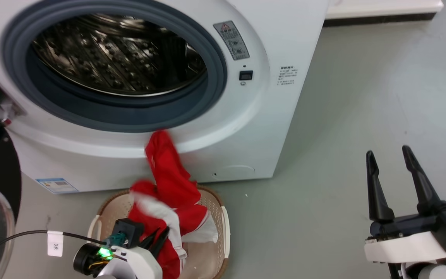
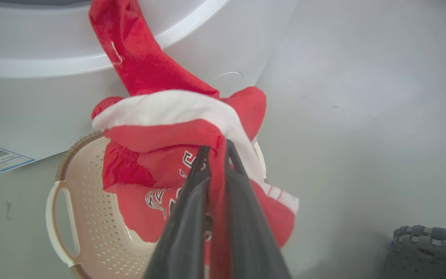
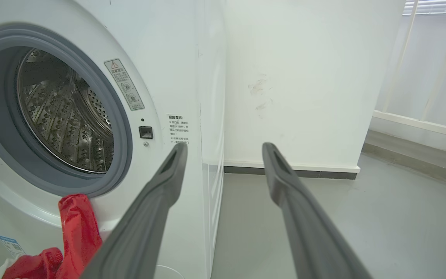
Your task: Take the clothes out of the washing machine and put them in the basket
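You are in a laundry spot in a plain, bare room, more like a test room than a home. You can see a big white washing machine (image 1: 254, 128) on a smooth grey floor (image 1: 362, 97). A cream laundry basket (image 1: 226, 232) with red clothes (image 1: 170, 174) sits near it. Far right are a blank white wall (image 3: 304, 77) and a pale window (image 3: 432, 77).

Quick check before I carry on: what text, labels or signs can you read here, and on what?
"3K" (sideways, uncertain): white cable tag.
Warning triangle; wording below too small: grey sticker on the washing machine.
Printed block right of the door latch: too small.
Blue label low on the machine front: blurred.
White print on the clothes: folded, unreadable.
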You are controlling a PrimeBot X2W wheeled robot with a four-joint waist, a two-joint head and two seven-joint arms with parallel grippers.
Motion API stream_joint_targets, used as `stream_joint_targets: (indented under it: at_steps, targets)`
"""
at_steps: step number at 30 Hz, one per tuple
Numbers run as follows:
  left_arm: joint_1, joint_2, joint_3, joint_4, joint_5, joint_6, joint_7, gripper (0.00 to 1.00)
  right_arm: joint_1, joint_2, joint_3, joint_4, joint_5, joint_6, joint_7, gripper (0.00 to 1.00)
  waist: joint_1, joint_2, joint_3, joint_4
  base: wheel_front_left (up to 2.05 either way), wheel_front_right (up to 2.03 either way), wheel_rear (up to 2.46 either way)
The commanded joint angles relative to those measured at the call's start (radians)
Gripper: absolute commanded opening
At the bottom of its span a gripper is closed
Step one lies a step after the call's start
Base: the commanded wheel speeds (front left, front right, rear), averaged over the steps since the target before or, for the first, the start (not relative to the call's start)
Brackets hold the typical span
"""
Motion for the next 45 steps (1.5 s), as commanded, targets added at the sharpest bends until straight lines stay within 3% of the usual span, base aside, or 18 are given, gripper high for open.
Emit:
stream_joint_targets:
  at_steps: [1, 10, 20, 27, 35, 38, 45]
  targets:
    - [-0.015, 0.001, 0.001, 0.008, 0.002, 0.0, -0.01, 0.0, -0.016, 0.001, 0.0, -0.006, 0.003, -0.001, -0.002, 1.0, 0.0, -0.0001, 0.035, -0.02, 0.0, 0.0, 0.0]
    - [-0.139, -0.086, 0.024, 0.287, -0.037, -0.045, -0.052, 0.0, -0.107, 0.001, 0.004, -0.025, 0.009, -0.001, -0.002, 1.0, 0.0, -0.0001, 0.204, -0.071, 0.0, 0.0, 0.0]
    - [-0.305, -0.136, 0.009, 0.568, -0.02, -0.053, -0.048, 0.0, -0.201, 0.001, 0.004, -0.05, 0.034, -0.001, -0.002, 1.0, 0.0, -0.0001, 0.384, -0.104, 0.0, 0.0, 0.0]
    - [-0.421, -0.135, -0.018, 0.693, 0.018, -0.034, -0.055, 0.0, -0.254, 0.001, -0.005, -0.069, 0.043, -0.001, -0.002, 1.0, 0.0, -0.0001, 0.514, -0.11, 0.0, 0.0, 0.0]
    - [-0.541, -0.118, -0.113, 0.746, 0.119, 0.007, 0.005, 0.0, -0.307, 0.001, -0.019, -0.089, 0.058, -0.001, -0.002, 1.0, 0.0, -0.0001, 0.642, -0.103, 0.0, 0.0, 0.0]
    - [-0.578, -0.097, -0.167, 0.754, 0.173, 0.006, 0.029, 0.0, -0.323, 0.001, -0.017, -0.095, 0.066, -0.001, -0.002, 1.0, 0.0, -0.0001, 0.676, -0.108, 0.0, 0.0, 0.0]
    - [-0.624, -0.077, -0.184, 0.762, 0.184, 0.004, 0.033, 0.0, -0.343, 0.001, -0.028, -0.106, 0.078, -0.001, -0.002, 1.0, 0.0, -0.0001, 0.732, -0.114, 0.0, 0.0, 0.0]
